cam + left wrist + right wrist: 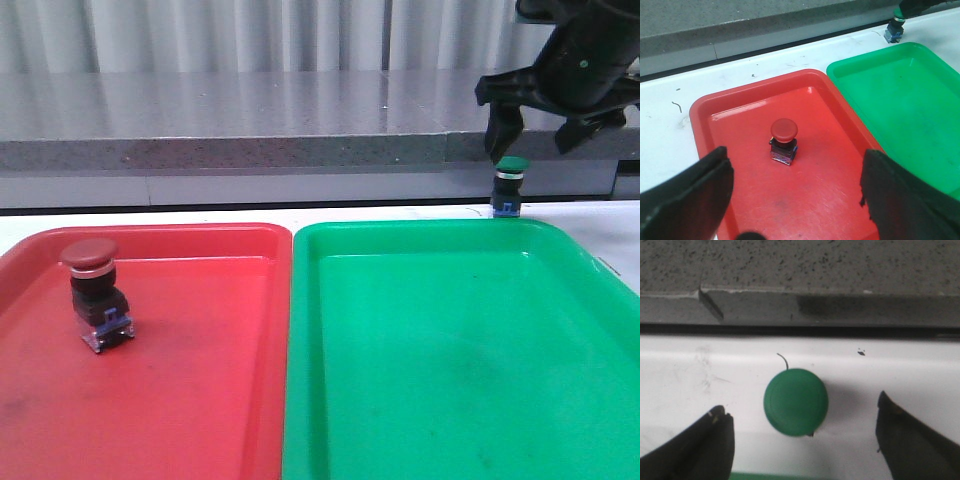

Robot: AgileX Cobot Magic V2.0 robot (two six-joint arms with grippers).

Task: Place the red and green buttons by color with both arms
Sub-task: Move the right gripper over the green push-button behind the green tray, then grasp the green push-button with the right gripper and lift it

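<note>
Halfway is a fair call: the red button stands upright inside the red tray, cap up, so that colour looks sorted. Left gripper hangs above it with its jaws spread wide and nothing between them; the red button sits well clear of both fingers, out beyond the fingertips, roughly centred on the gap in the left wrist view.

Green is what remains. The green button stands on the white table just behind the far rim of the green tray, not in it. Right gripper hovers directly over that button, jaws wide apart and holding nothing. From the right wrist camera the green cap lies between the two fingers, touching neither, a little nearer one side.
</note>
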